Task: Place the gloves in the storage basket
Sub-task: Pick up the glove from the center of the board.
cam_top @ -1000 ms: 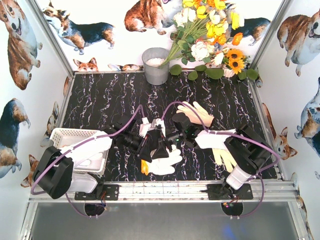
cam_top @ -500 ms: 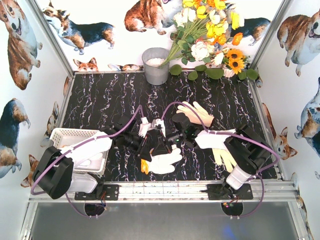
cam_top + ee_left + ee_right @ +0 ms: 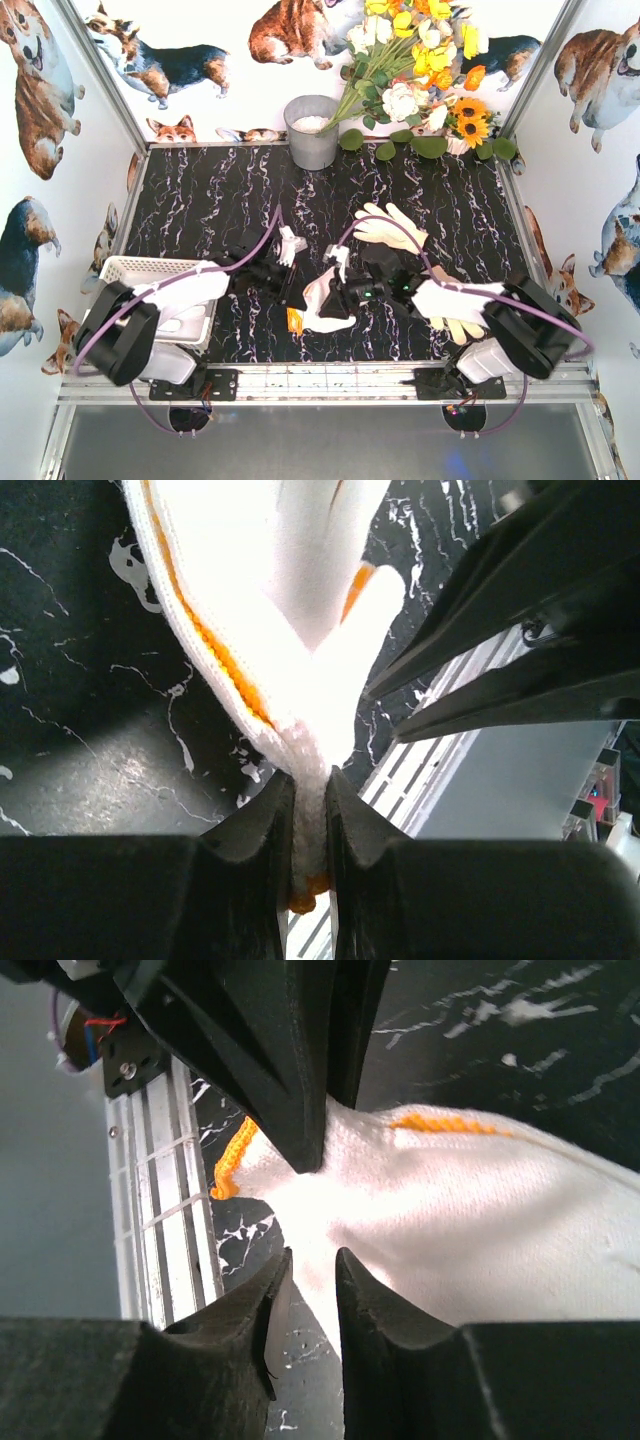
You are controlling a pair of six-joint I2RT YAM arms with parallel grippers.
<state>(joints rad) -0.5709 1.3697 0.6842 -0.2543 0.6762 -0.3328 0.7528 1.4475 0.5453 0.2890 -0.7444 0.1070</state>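
One half-hidden white glove point(image 3: 322, 300), cuff tight between the left fingers point(image 3: 262, 830), nothing between the right fingers point(image 3: 375, 1305).

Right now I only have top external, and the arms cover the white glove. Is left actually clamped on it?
Observer: Yes. Left wrist shows the left gripper shut on the white glove at its orange-trimmed end.
Operator: And right?
Observer: Right wrist shows the right gripper open close to the same glove, not gripping it.
Operator: How close are the two grippers?
Observer: Close. In the right wrist view the left fingers bite beside the orange cuff edge, just above the right's open fingertips.
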